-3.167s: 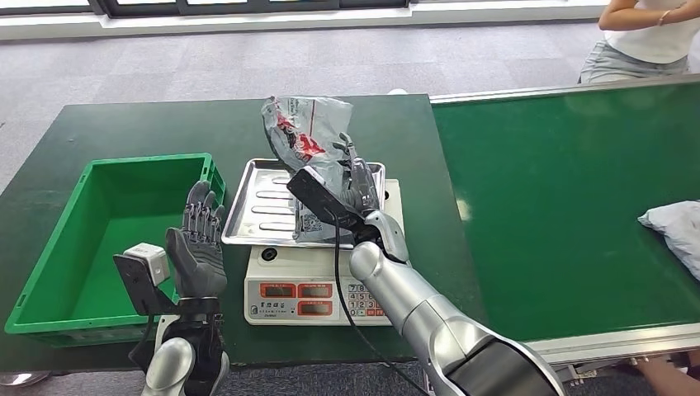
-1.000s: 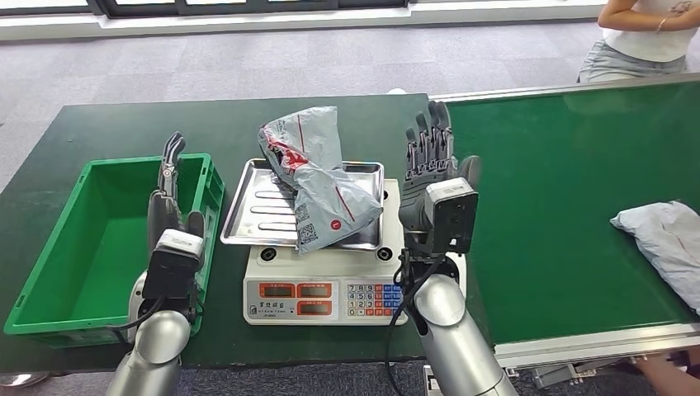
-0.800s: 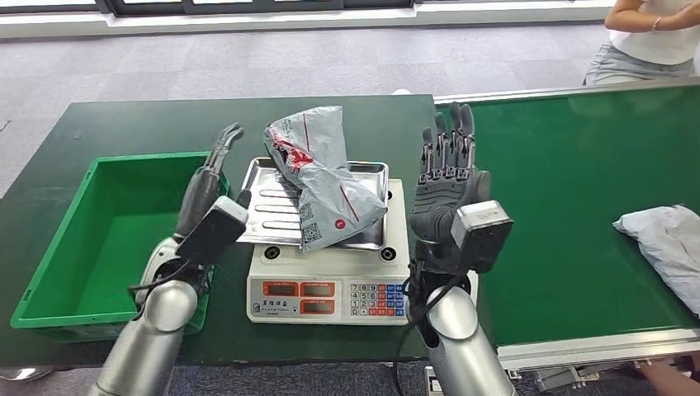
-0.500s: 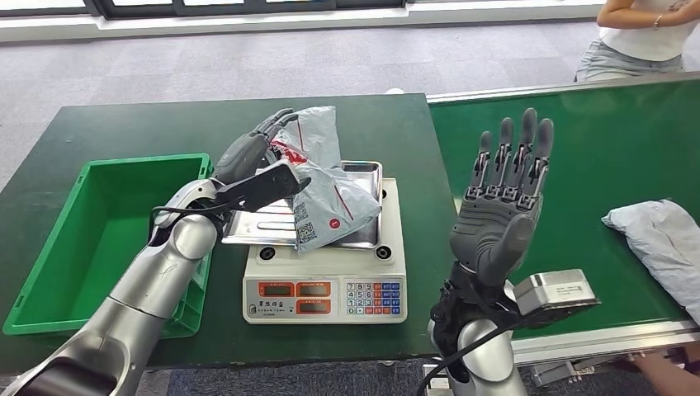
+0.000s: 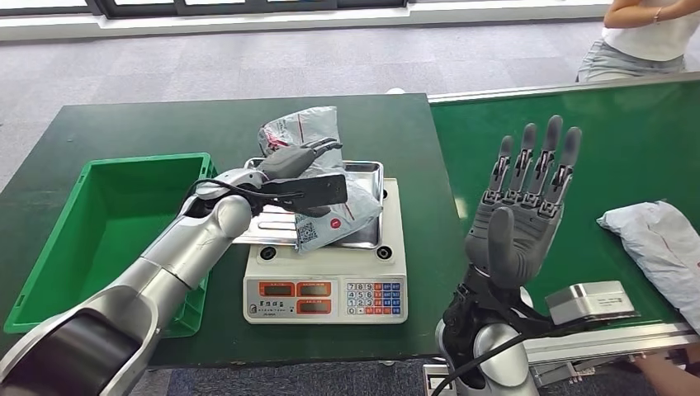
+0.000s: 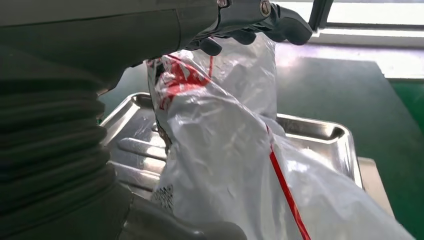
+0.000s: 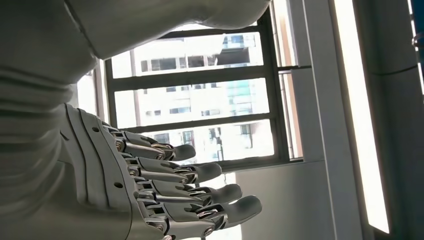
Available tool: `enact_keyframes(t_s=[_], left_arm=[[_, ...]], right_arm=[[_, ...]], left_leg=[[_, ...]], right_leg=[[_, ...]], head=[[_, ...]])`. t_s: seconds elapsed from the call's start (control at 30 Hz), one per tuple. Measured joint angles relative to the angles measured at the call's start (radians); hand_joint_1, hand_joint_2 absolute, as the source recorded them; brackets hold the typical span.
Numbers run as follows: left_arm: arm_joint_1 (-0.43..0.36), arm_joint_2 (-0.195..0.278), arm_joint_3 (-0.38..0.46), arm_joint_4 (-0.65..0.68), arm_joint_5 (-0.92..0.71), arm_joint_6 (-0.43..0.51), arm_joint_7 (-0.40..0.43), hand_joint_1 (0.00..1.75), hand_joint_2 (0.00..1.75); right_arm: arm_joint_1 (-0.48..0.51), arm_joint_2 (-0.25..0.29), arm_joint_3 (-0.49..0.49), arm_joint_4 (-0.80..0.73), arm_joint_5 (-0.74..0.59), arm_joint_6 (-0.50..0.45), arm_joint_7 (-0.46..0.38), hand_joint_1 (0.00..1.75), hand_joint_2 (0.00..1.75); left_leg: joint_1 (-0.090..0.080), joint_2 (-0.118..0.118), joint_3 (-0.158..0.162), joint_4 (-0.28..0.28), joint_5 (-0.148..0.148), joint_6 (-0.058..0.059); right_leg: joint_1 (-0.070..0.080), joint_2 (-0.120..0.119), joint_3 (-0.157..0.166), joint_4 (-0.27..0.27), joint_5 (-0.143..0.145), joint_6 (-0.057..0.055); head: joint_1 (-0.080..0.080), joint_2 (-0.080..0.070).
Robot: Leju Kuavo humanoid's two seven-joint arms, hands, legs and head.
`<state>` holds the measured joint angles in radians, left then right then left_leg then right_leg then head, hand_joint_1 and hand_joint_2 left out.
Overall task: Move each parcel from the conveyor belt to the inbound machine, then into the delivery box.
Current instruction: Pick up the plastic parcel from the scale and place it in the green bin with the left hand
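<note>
A crumpled grey parcel with red print [image 5: 340, 206] [image 6: 235, 165] lies on the steel tray [image 5: 266, 221] [image 6: 320, 135] of the weighing scale [image 5: 326, 290]. My left hand [image 5: 290, 159] reaches across over the parcel's upper end. Its fingers [image 6: 250, 22] curve above the bag's top, not closed around it. My right hand [image 5: 522, 216] [image 7: 150, 185] is raised upright beside the scale, palm toward me, fingers spread, holding nothing. A second grey parcel [image 5: 656, 247] lies on the green conveyor belt [image 5: 594, 148] at the right edge.
A green delivery box [image 5: 144, 158], with nothing in it, stands left of the scale on the dark table. A person [image 5: 648, 37] sits beyond the belt's far right corner. The right wrist view looks up at windows.
My left arm has swung from beside the green box to over the parcel on the tray. My right hand has let go of that parcel, drawn back and risen. The second parcel has crept left.
</note>
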<state>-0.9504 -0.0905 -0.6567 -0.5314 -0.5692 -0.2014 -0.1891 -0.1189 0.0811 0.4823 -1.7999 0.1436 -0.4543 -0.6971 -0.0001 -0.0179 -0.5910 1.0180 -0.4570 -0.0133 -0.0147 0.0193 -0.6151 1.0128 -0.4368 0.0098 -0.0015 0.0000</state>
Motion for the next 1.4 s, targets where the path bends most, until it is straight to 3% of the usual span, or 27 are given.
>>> enact_keyframes(t_s=[0.13, 0.3, 0.6, 1.4], left_arm=[[-0.014, -0.044, -0.044, 0.053, -0.001, -0.004, 0.014, 0.00, 1.75], [-0.025, -0.065, -0.073, 0.092, 0.007, -0.015, 0.015, 0.00, 1.75], [-0.012, -0.114, -0.133, 0.159, -0.001, -0.125, 0.028, 0.00, 1.75], [-0.012, -0.133, -0.198, 0.203, -0.009, -0.157, 0.046, 0.00, 1.75]], right_arm=[[-0.006, 0.000, 0.009, -0.004, -0.014, 0.031, 0.000, 0.00, 1.75], [-0.015, 0.000, 0.013, -0.004, -0.029, 0.050, 0.000, 0.00, 1.75], [-0.038, 0.005, 0.020, 0.003, -0.017, 0.117, 0.000, 0.00, 1.75], [-0.039, 0.006, 0.025, 0.006, -0.018, 0.107, 0.000, 0.00, 1.75]], left_leg=[[0.000, 0.000, -0.001, 0.000, 0.000, 0.000], [0.000, 0.000, -0.001, 0.000, 0.000, 0.000], [0.000, -0.001, -0.001, 0.000, 0.000, 0.000], [0.000, -0.001, -0.001, 0.000, 0.000, 0.000]], right_leg=[[0.000, 0.000, 0.000, 0.000, 0.000, 0.000], [0.000, -0.001, 0.000, 0.000, 0.000, 0.000], [0.000, -0.001, 0.000, 0.000, 0.000, 0.000], [0.000, -0.002, 0.000, 0.000, 0.000, 0.000]], head=[[0.000, 0.000], [0.000, 0.000], [0.000, 0.000], [0.000, 0.000]])
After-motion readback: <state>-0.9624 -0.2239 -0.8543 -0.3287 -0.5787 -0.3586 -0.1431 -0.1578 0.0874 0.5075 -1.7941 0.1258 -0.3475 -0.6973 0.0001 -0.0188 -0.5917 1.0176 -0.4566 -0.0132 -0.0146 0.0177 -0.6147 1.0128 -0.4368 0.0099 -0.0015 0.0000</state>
